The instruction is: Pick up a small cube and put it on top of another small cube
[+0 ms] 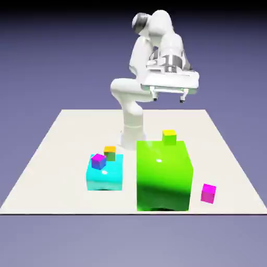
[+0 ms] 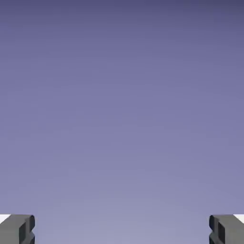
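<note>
The tool (image 1: pixel 168 98) hangs upper center, fingers wide apart (nothing between them). The small cube (image 1: pixel 208 193) sits lower right on the table (image 1: pixel 52 156).

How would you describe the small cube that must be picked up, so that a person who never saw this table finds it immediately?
Find the big green block near the middle of the white table. On the exterior view's right of it, alone on the table surface, lies the tiny magenta-pink cube. Unlike the tiny magenta-topped cube with purple sides on the cyan block, it is pink on every visible face and rests on no block.
</note>
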### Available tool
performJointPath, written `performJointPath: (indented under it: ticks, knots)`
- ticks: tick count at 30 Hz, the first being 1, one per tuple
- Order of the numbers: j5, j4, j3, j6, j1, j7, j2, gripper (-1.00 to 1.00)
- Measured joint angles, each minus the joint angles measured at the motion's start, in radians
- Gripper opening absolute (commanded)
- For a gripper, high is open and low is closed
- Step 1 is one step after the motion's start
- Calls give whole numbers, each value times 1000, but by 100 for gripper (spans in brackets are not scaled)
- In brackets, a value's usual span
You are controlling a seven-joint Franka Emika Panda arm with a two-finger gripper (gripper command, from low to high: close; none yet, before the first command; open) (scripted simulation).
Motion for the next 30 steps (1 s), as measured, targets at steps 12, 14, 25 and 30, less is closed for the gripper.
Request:
performJointPath:
  ticks: [12,14,25,30]
  knots:
    - [17,107,435,-29,-273,283,-44,0]
    - [20,125,507,-33,-319,331,-52,0]
    - [32,214,906,-53,-568,591,-89,0]
    - [21,222,1087,-37,-679,712,-93,0]
